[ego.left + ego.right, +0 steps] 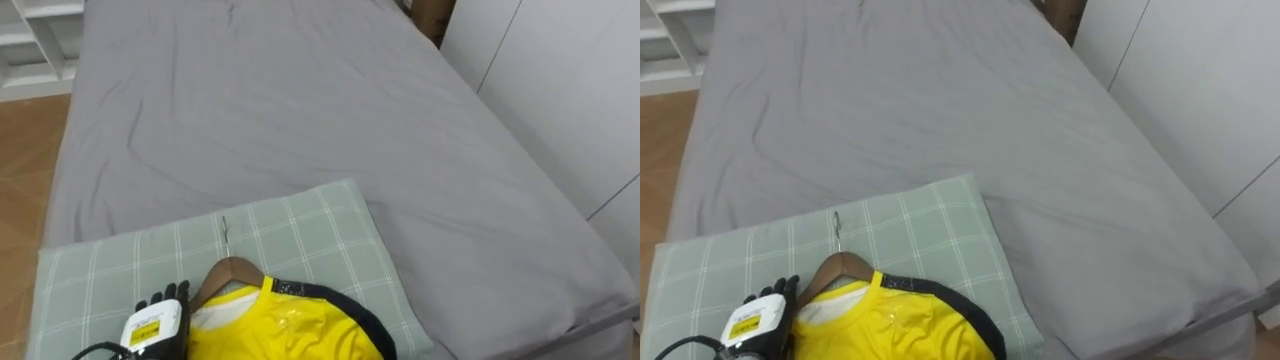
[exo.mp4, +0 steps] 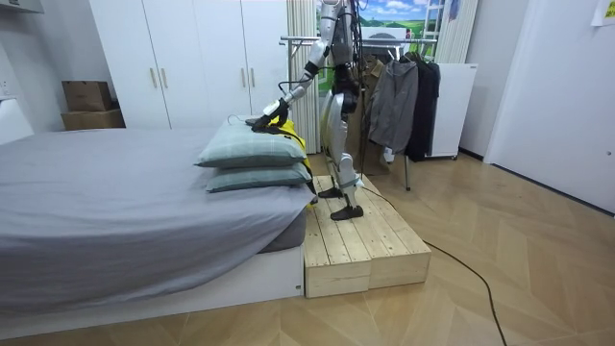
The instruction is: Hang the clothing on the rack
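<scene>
A yellow shirt (image 1: 285, 325) with a dark shoulder lies on a wooden hanger (image 1: 232, 268), whose metal hook (image 1: 226, 232) points away from me. Both rest on a green checked pillow (image 1: 300, 230) at the head of the bed. My left hand (image 1: 160, 315) sits at the hanger's left shoulder, back up, with its dark fingers open beside the hanger's end. In the room view I stand on a wooden platform (image 2: 365, 240) beside the bed, with my left arm stretched out to the shirt (image 2: 286, 130) on the stacked pillows (image 2: 245, 149).
The grey bed (image 1: 300, 100) stretches away ahead of me. White wardrobe doors (image 1: 560, 90) run along its right side. Behind me in the room view stands a clothes rack (image 2: 317, 40) with dark garments (image 2: 404, 101) hanging on it.
</scene>
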Controlling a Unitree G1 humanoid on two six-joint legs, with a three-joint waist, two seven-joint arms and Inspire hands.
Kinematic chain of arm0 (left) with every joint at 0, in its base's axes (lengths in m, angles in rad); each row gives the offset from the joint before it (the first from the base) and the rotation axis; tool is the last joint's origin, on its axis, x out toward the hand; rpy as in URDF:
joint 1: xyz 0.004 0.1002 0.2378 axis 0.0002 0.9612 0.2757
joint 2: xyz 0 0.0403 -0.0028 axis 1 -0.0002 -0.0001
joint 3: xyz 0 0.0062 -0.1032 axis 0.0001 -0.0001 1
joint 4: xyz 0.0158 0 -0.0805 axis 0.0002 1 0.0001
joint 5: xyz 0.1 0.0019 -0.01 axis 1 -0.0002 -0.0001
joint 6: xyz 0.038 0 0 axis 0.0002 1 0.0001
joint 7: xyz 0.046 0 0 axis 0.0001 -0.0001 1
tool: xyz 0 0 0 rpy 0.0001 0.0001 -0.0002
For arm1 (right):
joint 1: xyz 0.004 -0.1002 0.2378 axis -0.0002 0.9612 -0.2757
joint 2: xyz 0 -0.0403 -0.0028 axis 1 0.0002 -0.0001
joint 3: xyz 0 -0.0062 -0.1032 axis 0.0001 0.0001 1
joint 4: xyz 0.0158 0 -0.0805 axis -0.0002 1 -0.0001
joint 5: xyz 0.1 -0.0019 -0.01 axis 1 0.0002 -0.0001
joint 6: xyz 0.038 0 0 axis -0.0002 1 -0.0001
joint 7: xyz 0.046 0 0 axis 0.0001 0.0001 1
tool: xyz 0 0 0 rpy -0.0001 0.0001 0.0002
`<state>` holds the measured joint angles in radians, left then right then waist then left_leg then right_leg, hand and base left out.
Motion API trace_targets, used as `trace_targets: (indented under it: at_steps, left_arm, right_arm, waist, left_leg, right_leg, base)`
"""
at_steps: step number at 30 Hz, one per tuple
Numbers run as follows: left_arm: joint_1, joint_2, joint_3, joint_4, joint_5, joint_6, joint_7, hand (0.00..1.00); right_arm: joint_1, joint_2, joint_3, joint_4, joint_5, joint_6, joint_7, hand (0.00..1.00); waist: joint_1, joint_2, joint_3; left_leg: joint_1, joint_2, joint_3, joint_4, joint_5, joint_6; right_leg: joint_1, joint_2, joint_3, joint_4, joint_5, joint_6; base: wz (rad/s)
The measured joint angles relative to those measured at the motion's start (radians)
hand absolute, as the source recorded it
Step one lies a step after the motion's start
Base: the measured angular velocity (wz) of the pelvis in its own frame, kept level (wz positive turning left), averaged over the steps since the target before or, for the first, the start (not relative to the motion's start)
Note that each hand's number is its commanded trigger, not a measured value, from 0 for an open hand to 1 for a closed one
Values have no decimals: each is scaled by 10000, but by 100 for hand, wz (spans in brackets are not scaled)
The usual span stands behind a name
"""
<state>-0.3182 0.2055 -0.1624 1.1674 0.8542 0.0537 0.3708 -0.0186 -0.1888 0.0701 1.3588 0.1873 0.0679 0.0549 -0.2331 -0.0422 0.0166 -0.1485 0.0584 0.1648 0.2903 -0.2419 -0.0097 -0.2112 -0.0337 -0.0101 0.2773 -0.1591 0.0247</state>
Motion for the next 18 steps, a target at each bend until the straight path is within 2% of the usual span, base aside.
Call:
trace_targets:
  at_steps: [6, 11, 15, 18]
  left_arm:
    - [-22, -126, 19, 110, -182, 105, -401, 0]
    - [-101, -123, 38, 130, -181, 122, -561, 0]
    - [-301, -114, 35, 327, -215, 125, -584, 0]
    - [-304, -112, 35, 343, -217, 126, -585, 0]
  right_arm:
    - [-8, 5, 272, 3, -34, 192, -200, 0]
    - [1, 6, 277, -4, -51, 211, -217, 0]
    - [-2, 6, 280, -5, -11, 243, -219, 0]
    - [-3, 6, 283, -6, -11, 300, -219, 0]
  waist:
    - [234, -38, 6]
    - [349, -184, -35]
    - [477, -331, -21]
    - [480, -346, -26]
  left_leg:
    - [-4, 2, -5, -7, 1, 1]
    - [-6, 2, -5, 3, 1, 1]
    - [-5, 2, -5, 8, 1, 1]
    - [-5, 2, -5, 9, 1, 1]
  right_leg:
    - [-6, 0, -13, 12, -1, 0]
    - [-1, 0, -13, 9, -1, 0]
    - [9, 0, -19, -2, 0, -1]
    - [17, 0, -20, -10, 1, -1]
  base:
    - [0]
    - [0]
    - [0]
    - [0]
